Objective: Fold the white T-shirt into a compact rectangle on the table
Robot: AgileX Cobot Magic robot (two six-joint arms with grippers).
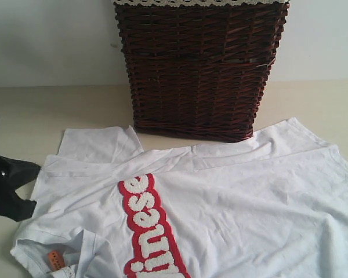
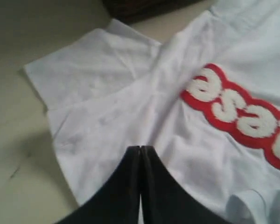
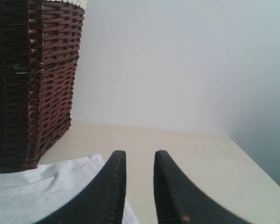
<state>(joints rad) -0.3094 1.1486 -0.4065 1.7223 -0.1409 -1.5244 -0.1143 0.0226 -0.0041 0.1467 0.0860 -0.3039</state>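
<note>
The white T-shirt (image 1: 232,197) lies spread over the table (image 1: 58,110), with its red band of white lettering (image 1: 146,229) running toward the near edge. Its orange neck tag (image 1: 55,259) shows at the collar, bottom left. One sleeve (image 2: 91,67) lies flat beside the body. My left gripper (image 2: 141,148) is shut, its black tips over the shoulder cloth with no fabric seen pinched; in the exterior view the left gripper (image 1: 35,171) sits at the shirt's left edge. My right gripper (image 3: 140,155) is open and empty above the table (image 3: 191,158), next to a shirt corner (image 3: 46,182).
A dark brown wicker basket (image 1: 200,69) stands at the back, just behind the shirt's far edge, and is also seen as a basket (image 3: 32,84) in the right wrist view. A pale wall (image 3: 177,60) rises behind the table. The table's far right corner (image 3: 231,137) shows.
</note>
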